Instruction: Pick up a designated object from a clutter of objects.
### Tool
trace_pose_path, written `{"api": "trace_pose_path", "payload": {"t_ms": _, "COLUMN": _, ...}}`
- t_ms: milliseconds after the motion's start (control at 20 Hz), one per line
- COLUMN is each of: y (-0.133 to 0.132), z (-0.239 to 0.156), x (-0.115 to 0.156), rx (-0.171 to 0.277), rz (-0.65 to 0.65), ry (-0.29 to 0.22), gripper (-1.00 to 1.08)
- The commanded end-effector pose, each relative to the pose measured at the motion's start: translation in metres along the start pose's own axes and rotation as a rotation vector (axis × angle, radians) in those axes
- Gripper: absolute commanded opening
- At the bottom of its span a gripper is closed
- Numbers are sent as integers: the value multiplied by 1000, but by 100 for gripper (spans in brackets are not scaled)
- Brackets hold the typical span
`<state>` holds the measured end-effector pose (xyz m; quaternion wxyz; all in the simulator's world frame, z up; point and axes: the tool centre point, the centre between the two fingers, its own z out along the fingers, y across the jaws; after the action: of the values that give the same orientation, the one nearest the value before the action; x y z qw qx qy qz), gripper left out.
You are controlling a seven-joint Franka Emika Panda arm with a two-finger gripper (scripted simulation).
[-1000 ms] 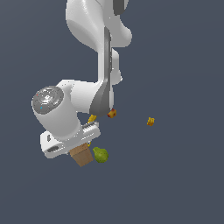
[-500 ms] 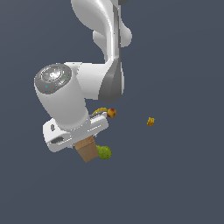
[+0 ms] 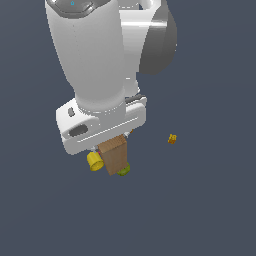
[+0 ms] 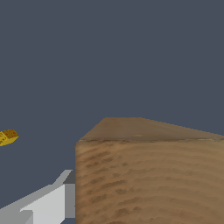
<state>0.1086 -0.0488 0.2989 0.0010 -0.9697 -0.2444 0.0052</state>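
Observation:
The designated object, a brown wood-grained block (image 3: 114, 156), hangs under the white hand in the exterior view. My gripper (image 3: 111, 146) is shut on it, and the hand body hides the fingers there. In the wrist view the block (image 4: 148, 175) fills the near corner, with one grey finger (image 4: 46, 202) pressed against its side; the other finger is out of frame. Of the clutter, a yellow cup (image 3: 94, 161) shows just to the exterior view's left of the block, and a green pear (image 3: 123, 170) peeks out under the block's lower end.
A tiny orange piece (image 3: 172, 138) lies apart to the exterior view's right and also shows in the wrist view as a yellow-orange piece (image 4: 8, 137). The large white arm (image 3: 95, 55) fills the upper middle of the exterior view and hides what lies behind it.
The hand has risen and swung closer to the exterior camera, carrying the brown block up with it. The pear has shifted a little, and the orange piece has stayed where it was.

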Motion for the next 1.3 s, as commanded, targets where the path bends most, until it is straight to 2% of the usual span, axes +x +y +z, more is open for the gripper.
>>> {"api": "trace_pose_path", "payload": {"t_ms": 0, "y": -14, "z": -32, "x": 6, "rx": -6, "rz": 0, "ry": 8, "gripper": -100}}
{"api": "trace_pose_path", "payload": {"t_ms": 650, "y": -77, "z": -150, "x": 34, "rx": -5, "rz": 0, "ry": 9, "gripper": -100}}
{"api": "trace_pose_path", "payload": {"t_ms": 1250, "y": -95, "z": -188, "x": 45, "rx": -4, "rz": 0, "ry": 10, "gripper": -100}}
